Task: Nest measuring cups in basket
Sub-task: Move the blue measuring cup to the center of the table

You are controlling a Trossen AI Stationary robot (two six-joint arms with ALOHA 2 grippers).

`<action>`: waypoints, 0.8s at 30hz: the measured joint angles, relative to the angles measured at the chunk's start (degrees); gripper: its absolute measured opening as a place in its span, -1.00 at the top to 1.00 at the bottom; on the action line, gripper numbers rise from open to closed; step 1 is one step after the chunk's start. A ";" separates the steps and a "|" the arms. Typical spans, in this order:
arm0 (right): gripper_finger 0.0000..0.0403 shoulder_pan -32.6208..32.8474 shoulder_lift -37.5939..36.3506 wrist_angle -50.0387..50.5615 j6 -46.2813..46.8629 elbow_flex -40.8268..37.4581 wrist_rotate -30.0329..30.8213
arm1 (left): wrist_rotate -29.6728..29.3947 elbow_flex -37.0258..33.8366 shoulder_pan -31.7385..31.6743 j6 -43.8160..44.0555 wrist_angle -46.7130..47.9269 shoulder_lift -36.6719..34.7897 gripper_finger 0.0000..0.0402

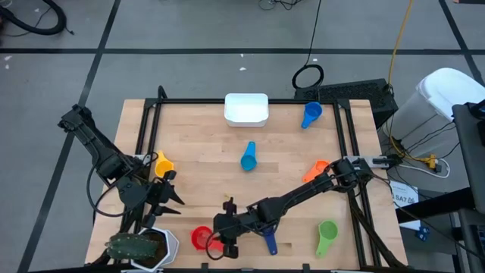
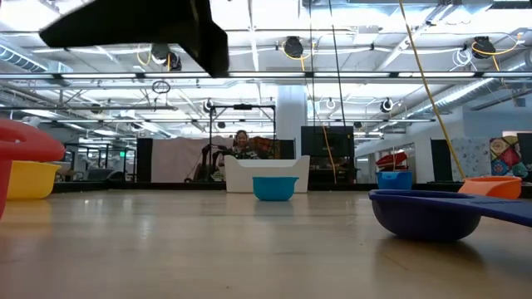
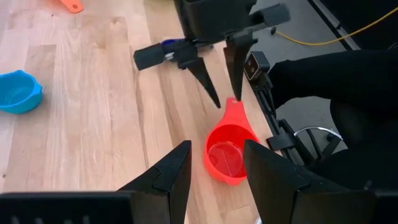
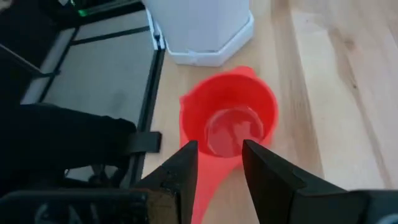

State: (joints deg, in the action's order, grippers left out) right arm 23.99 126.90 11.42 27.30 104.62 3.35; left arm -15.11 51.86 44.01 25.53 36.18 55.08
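From above, the right gripper (image 1: 220, 244) reaches to the table's near edge beside the red cup (image 1: 200, 238), while the left gripper (image 1: 168, 199) waits near the yellow cup (image 1: 162, 162). The white basket (image 1: 246, 109) sits at the far edge, apart from every cup.

The low view shows a dark blue cup (image 2: 428, 214) close by, and a light blue cup (image 2: 275, 188) in front of the basket (image 2: 266, 173).

In the left wrist view, the left fingers (image 3: 165, 174) stand apart, empty, above the red cup (image 3: 229, 149).

In the right wrist view, the right fingers (image 4: 184, 167) are parted astride the red cup's handle (image 4: 205, 186), not visibly clamped.
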 joint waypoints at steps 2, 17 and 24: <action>0.40 -0.04 0.23 -0.02 0.01 -0.04 0.59 | 0.00 0.00 0.00 -0.12 0.02 0.01 0.25; 0.40 2.27 2.45 -9.35 0.73 -0.03 -5.26 | -0.01 0.00 0.01 -0.95 0.04 0.00 0.26; 0.40 2.90 3.53 -4.58 1.95 -0.11 -6.47 | -0.02 -0.02 0.00 -0.80 -0.09 0.01 0.26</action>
State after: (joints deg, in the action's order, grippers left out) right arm 26.89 130.43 6.84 29.25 104.51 -3.12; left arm -15.14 51.83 44.01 24.73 36.10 55.09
